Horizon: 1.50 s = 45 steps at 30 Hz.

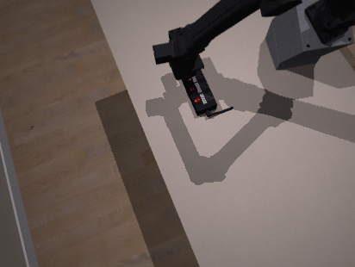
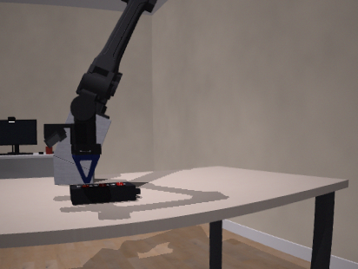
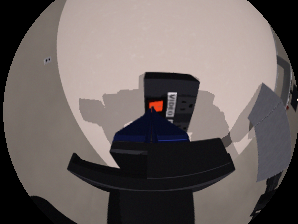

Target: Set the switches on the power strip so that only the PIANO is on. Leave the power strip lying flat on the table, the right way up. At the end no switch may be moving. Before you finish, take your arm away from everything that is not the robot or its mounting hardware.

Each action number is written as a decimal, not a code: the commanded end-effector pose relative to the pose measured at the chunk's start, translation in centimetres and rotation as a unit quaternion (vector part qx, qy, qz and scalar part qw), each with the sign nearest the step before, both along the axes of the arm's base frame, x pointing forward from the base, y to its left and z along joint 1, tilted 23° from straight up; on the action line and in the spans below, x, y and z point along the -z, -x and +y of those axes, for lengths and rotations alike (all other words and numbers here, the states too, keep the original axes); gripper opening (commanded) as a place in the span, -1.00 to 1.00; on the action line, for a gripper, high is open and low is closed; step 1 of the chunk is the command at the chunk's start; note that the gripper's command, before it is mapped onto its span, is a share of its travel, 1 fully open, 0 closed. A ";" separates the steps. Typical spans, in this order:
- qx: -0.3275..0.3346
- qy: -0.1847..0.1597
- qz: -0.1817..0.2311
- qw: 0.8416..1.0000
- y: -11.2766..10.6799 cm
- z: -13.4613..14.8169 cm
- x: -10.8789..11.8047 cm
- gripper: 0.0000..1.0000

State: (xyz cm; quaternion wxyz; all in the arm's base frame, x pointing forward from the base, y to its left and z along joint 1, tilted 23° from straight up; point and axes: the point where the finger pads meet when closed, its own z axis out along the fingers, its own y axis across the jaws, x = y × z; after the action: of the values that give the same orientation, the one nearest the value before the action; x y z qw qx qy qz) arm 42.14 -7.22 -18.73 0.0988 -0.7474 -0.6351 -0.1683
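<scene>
walls (image 2: 243, 78): beige | floor (image 1: 56, 129): wood | table (image 2: 261, 191): pale, dark legs

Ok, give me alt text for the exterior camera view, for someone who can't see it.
A black robot arm reaches down from above so its shut blue-fingered gripper points at the top of a black power strip with red-lit switches, near its left end. The strip lies flat on a pale table with dark legs. A computer monitor stands in the background at left.
</scene>
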 end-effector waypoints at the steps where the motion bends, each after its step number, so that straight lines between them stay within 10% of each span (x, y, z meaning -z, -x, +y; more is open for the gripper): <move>1: 0.004 0.005 -0.018 1.000 -1.5 -0.2 -1.0 -1.00; 45: 0.000 0.001 -0.004 1.000 -0.9 0.8 1.3 -1.00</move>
State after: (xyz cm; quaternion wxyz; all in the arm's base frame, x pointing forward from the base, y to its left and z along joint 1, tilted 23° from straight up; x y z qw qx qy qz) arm 42.58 -6.91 -19.54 0.0947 -0.7471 -0.6353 -0.1710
